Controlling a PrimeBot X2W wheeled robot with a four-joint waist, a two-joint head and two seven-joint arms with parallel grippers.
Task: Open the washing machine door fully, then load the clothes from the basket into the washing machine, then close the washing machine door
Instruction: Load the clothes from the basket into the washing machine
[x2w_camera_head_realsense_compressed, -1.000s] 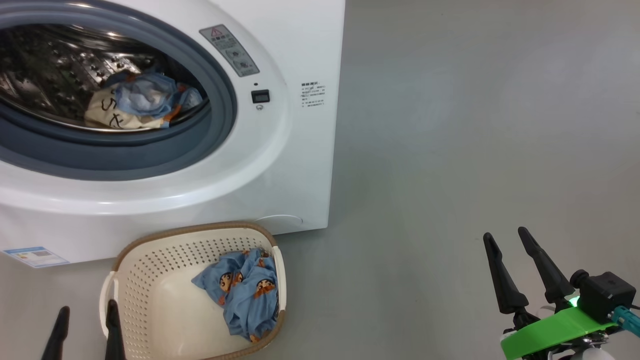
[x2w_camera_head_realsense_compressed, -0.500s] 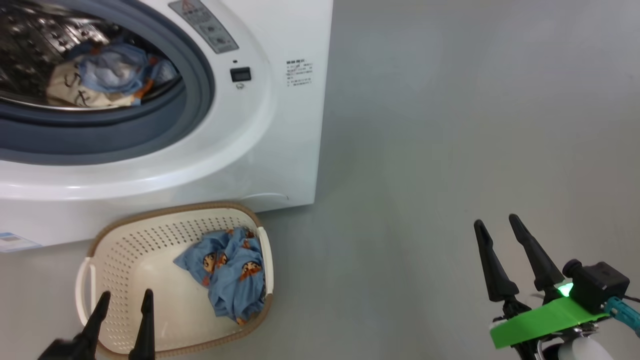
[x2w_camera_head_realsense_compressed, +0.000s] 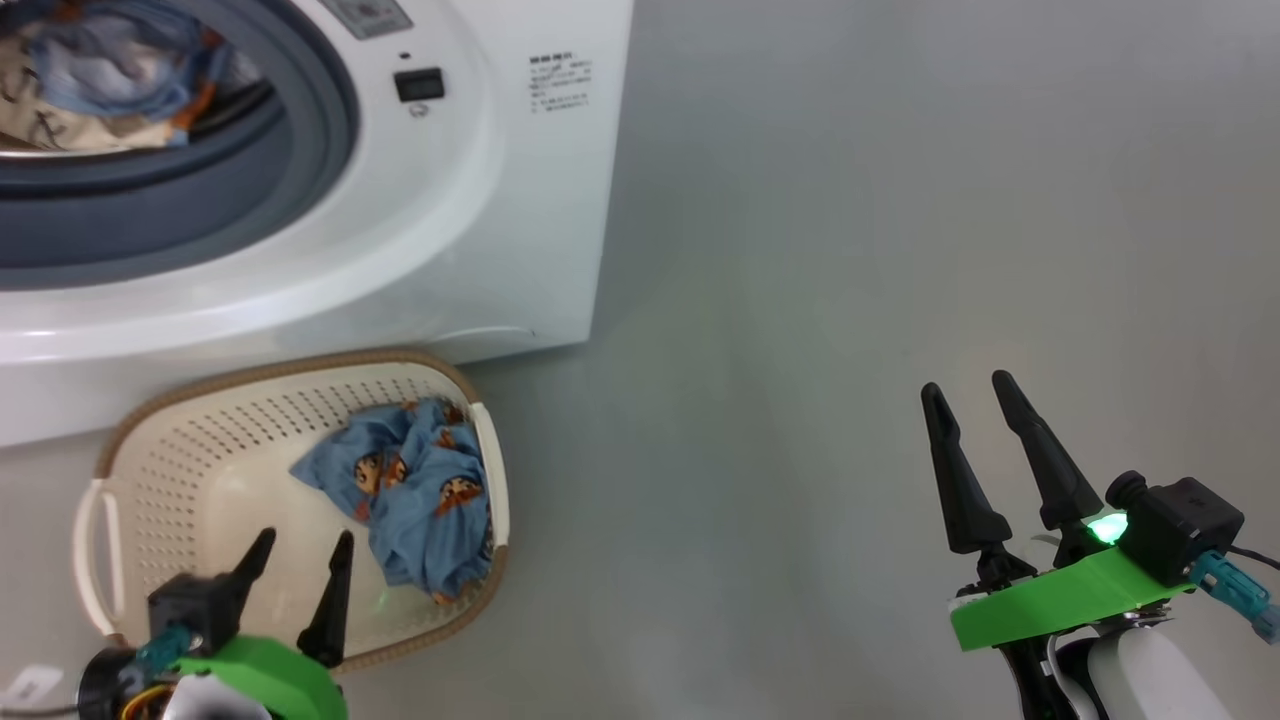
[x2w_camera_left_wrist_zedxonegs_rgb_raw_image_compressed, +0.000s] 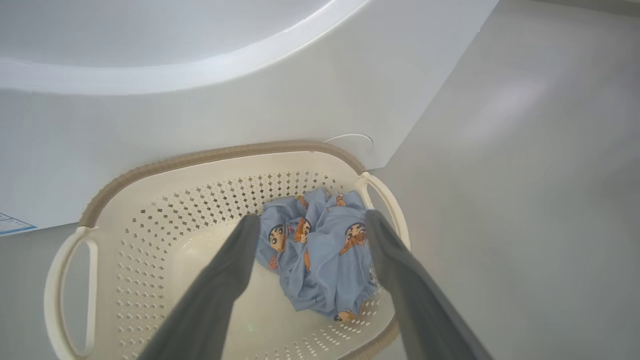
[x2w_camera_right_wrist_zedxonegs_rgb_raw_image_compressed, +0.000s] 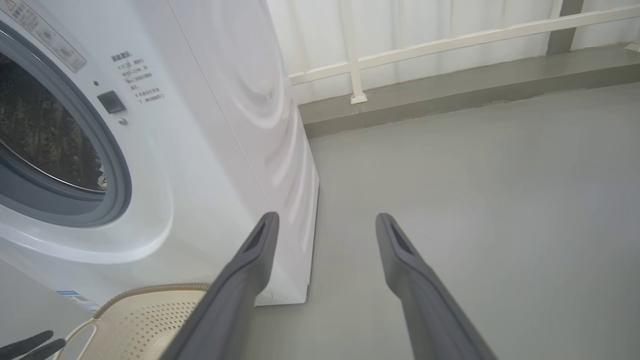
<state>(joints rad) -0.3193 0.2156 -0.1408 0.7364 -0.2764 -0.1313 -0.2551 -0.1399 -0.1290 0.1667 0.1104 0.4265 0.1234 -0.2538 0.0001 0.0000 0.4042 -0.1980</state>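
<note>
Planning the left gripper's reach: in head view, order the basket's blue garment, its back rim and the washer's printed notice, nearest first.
From the left gripper:
1. Blue garment, just ahead, in the basket.
2. Back rim, beside the washer.
3. Printed notice, high on its front.

Crumpled blue clothes (x2w_camera_head_realsense_compressed: 410, 495) in cream basket (x2w_camera_head_realsense_compressed: 180, 450) just before white washing machine (x2w_camera_head_realsense_compressed: 520, 200)

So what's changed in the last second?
The head camera has moved, shifting the whole view. The left gripper, open, has advanced over the basket toward the clothes lying in it; nothing gripped. The right gripper stays open over the floor; the clothes haven't moved.
</note>
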